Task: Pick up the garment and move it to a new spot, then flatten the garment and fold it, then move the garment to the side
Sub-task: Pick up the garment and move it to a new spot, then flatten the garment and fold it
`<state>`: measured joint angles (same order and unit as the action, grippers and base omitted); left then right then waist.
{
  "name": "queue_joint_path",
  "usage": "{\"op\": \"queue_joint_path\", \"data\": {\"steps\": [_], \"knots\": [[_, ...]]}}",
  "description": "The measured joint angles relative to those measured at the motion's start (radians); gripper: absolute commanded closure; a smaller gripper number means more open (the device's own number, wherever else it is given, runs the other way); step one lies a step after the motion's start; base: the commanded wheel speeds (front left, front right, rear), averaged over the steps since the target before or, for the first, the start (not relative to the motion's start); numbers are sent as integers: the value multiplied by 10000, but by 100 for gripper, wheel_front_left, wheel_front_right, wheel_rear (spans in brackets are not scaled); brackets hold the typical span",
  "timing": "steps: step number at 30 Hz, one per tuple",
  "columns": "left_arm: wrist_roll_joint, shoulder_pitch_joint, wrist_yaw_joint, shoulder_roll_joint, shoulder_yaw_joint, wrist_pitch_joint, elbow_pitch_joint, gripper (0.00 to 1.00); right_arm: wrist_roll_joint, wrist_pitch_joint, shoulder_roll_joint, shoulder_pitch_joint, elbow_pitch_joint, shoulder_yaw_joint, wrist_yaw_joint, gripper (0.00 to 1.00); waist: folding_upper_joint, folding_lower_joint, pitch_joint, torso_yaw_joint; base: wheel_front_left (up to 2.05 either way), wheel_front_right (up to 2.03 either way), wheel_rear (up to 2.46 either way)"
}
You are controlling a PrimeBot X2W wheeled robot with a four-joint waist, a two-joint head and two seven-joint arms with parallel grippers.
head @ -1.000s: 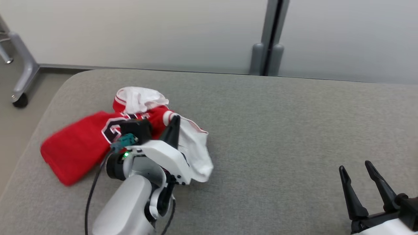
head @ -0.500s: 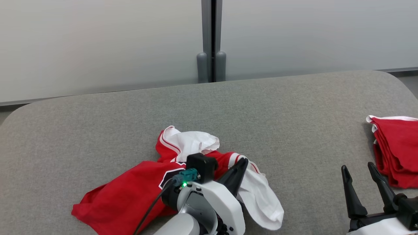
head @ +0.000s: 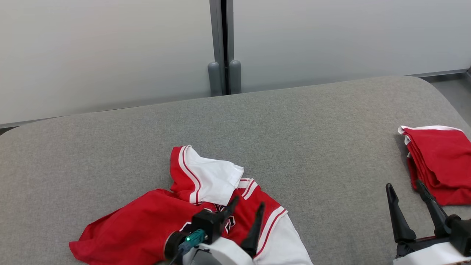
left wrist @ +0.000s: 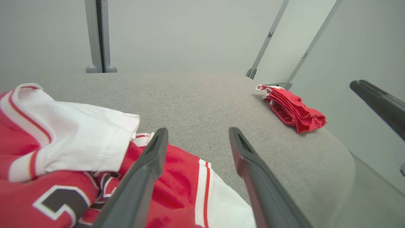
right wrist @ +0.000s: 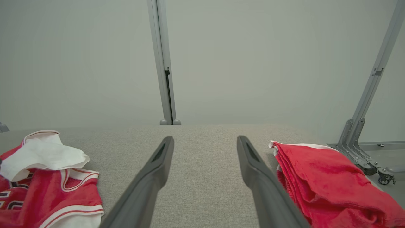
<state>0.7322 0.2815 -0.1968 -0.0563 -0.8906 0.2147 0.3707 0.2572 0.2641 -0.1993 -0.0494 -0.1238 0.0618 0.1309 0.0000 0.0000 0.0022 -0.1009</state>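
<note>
A crumpled red-and-white sports jersey (head: 147, 221) lies bunched near the front edge of a wide grey fabric-covered surface (head: 312, 125), left of centre, with one white sleeve flopped over its red body. Our left gripper (head: 248, 201) sits just over it, its two dark fingers spread apart with nothing between them. A second ago they were pinched shut on the cloth, so we have just let go. We judge that the move to a new spot is done and flattening comes next. The head camera has also swung, so the jersey's shift in the frame is partly our own turning.

Our right gripper (head: 403, 184) waits at lower right, fingers spread and empty, near a folded stack of red cloth (head: 438, 165) by the right edge. Behind stands a pale frosted wall (head: 110, 55) with a grey post (head: 220, 36).

The jersey's near edge is cut off by the frame and our left wrist. Its dark lettering is half buried in folds. The left fingertips do not touch the cloth.
</note>
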Motion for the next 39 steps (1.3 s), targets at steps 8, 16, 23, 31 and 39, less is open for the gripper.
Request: {"op": "queue_joint_path", "data": {"steps": [8,16,23,31,39], "knots": [[-1432,-1216,-1016,-698,1935,472,-1310,0,-107,0,29,-194,142,-449,0,0,0,0,-160,269,0,0,0],[-2725,-3544,-1106,-800,3912,485,-2332,0,-284,0,433,-730,105,-886,0,0,0,0,-489,909,0,0,0],[-3335,-4236,-667,-729,4757,485,-2351,0,-374,0,748,-804,67,-926,0,0,0,0,-719,1271,0,0,0],[-3703,-4421,-288,-545,5375,485,-2222,0,-399,0,888,-879,6,-876,0,0,0,0,-859,1599,0,0,0],[-3904,-4507,35,-351,5649,487,-1952,0,-431,0,884,-873,-12,-780,0,0,0,0,-833,1620,0,0,0]]}}
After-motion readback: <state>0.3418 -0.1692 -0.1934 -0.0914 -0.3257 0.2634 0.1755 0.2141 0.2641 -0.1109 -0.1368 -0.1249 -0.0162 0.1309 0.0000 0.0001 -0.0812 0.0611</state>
